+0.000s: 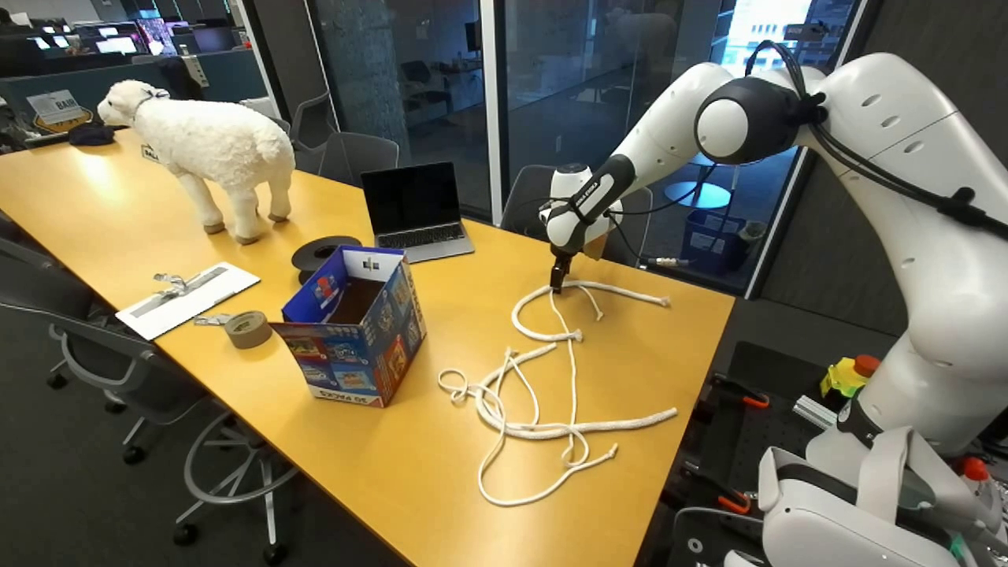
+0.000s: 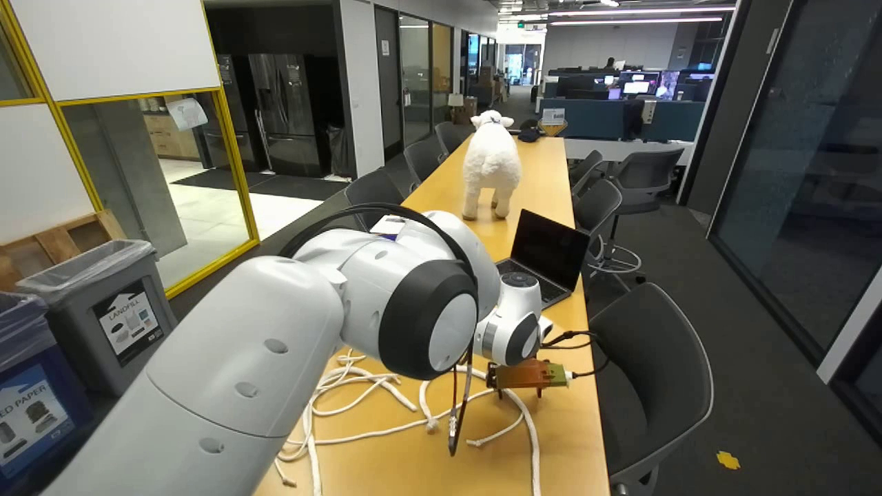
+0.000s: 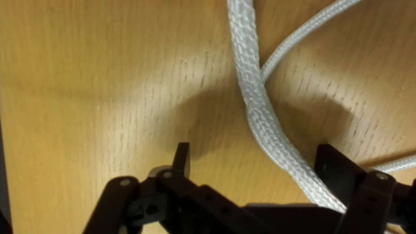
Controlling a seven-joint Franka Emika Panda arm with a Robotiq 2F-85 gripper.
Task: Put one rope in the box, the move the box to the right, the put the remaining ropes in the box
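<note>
A long worktop [image 1: 465, 307] has the white arm [image 1: 945, 299] bent over one end. Farther along stands a plush sheep [image 1: 213, 142]. The blue box [image 1: 346, 346], open at the top, stands near a laptop [image 1: 413, 206]. White ropes [image 1: 622, 424] lie in loose loops on the worktop, on the arm's side of the box. A tape roll [image 1: 249, 337] sits near the box. The fingers [image 3: 338, 172] are wide apart, a thick rope [image 3: 260, 107] passing between them.

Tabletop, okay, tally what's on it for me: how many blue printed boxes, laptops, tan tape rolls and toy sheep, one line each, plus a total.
Blue printed box: 1
Laptop: 1
Tan tape roll: 1
Toy sheep: 1
Total: 4
</note>
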